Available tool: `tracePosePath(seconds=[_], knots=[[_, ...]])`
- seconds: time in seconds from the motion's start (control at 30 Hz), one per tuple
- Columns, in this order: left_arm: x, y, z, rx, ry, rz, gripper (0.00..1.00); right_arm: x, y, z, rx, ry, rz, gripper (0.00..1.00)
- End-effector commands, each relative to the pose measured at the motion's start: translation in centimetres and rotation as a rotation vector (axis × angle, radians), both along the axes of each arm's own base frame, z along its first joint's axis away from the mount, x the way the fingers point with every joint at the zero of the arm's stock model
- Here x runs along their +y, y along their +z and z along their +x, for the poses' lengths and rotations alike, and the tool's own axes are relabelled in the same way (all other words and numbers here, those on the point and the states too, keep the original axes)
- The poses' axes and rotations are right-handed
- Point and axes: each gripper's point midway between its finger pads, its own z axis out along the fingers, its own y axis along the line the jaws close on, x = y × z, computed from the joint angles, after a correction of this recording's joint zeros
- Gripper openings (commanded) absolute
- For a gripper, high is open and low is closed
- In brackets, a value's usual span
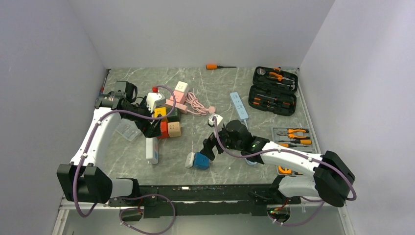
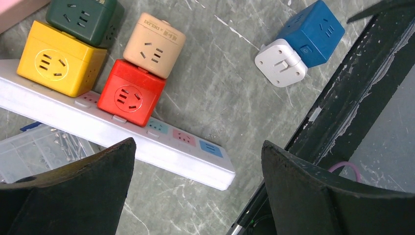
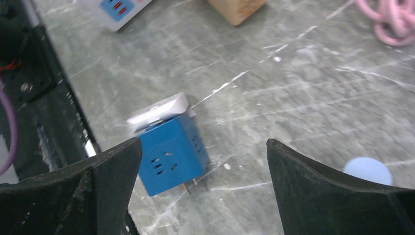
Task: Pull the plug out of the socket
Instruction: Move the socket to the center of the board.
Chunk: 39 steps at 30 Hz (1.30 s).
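A blue cube plug point(image 3: 171, 154) lies on the table near the front edge, its metal prongs bare. A white adapter point(image 3: 159, 108) sits against its far face. My right gripper point(image 3: 203, 191) hangs open just above and to the right of it, with nothing between the fingers. The same blue cube point(image 1: 201, 161) and white adapter point(image 1: 190, 159) lie below my right gripper point(image 1: 210, 147) in the top view. My left gripper point(image 2: 198, 196) is open over the end of a white power strip point(image 2: 161, 147). A red cube point(image 2: 130, 91) and a yellow cube point(image 2: 61, 58) sit on that strip.
A beige cube point(image 2: 154, 45) and a green cube point(image 2: 83, 17) lie beside the strip, a clear plastic box point(image 1: 126, 129) to its left. A pink cable point(image 1: 195, 104), a pale blue strip point(image 1: 239, 105), an open tool case point(image 1: 272, 90) and pliers point(image 1: 292, 137) lie to the right. The black front rail point(image 2: 342, 98) is close.
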Motion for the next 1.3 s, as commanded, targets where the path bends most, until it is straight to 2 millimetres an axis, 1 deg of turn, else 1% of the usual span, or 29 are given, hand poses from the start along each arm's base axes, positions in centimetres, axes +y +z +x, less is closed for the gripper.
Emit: tracePosePath(seconds=[0.0,0.1,0.17,0.27,0.37,0.43,0.5,0.57,0.67,0.77,0.9,1.03,1.1,1.17,1.2,1.23,1.27], knots=[[-0.6,0.8,-0.6,-0.033,-0.039,-0.034,0.99,1.8,-0.3,-2.9,-0.032,0.223,0.003,1.00],[-0.7,0.7,-0.7,-0.031,-0.047,-0.038,0.99,2.5,-1.5,-4.5,-0.040,0.306,-0.041,1.00],[-0.7,0.5,-0.8,-0.026,-0.051,-0.036,0.99,2.7,-2.2,-4.5,-0.048,0.305,-0.078,1.00],[-0.6,0.4,-1.0,-0.025,-0.058,-0.033,0.99,2.8,-2.8,-4.2,-0.060,0.300,-0.098,1.00],[-0.5,0.1,-1.2,-0.026,-0.062,-0.024,0.99,3.1,-3.4,-4.3,-0.067,0.313,-0.112,1.00],[-0.4,0.1,-1.3,-0.030,-0.064,-0.020,0.99,3.4,-4.0,-4.3,-0.068,0.317,-0.130,1.00],[-0.4,0.1,-1.4,-0.033,-0.065,-0.020,0.99,3.5,-5.2,-4.1,-0.066,0.317,-0.166,1.00],[-0.4,0.1,-1.5,-0.034,-0.067,-0.020,0.99,3.8,-6.0,-4.2,-0.076,0.324,-0.189,1.00],[-0.4,0.0,-1.6,-0.035,-0.070,-0.019,0.99,4.3,-6.8,-4.2,-0.104,0.323,-0.224,1.00],[-0.3,-0.1,-1.7,-0.039,-0.073,-0.014,0.99,4.2,-7.6,-3.8,-0.138,0.296,-0.258,0.99],[-0.2,-0.3,-1.7,-0.036,-0.076,-0.006,0.99,4.4,-7.3,-3.4,-0.187,0.262,-0.244,0.90],[-0.2,-0.2,-1.5,-0.030,-0.074,-0.006,1.00,4.8,-6.8,-3.3,-0.226,0.243,-0.214,0.84],[-0.1,0.0,-1.4,-0.029,-0.071,-0.003,0.99,5.1,-6.7,-3.4,-0.236,0.242,-0.201,0.79],[-0.1,0.0,-1.4,-0.030,-0.071,0.002,0.99,5.2,-6.8,-3.5,-0.236,0.247,-0.204,0.69],[0.0,0.0,-1.4,-0.031,-0.070,0.003,0.99,5.1,-7.0,-3.5,-0.232,0.252,-0.216,0.62],[0.0,0.0,-1.4,-0.034,-0.071,0.004,0.99,5.0,-7.2,-3.6,-0.226,0.257,-0.233,0.52],[0.0,0.0,-1.4,-0.036,-0.071,0.005,0.99,5.0,-7.4,-3.6,-0.217,0.267,-0.252,0.46]])
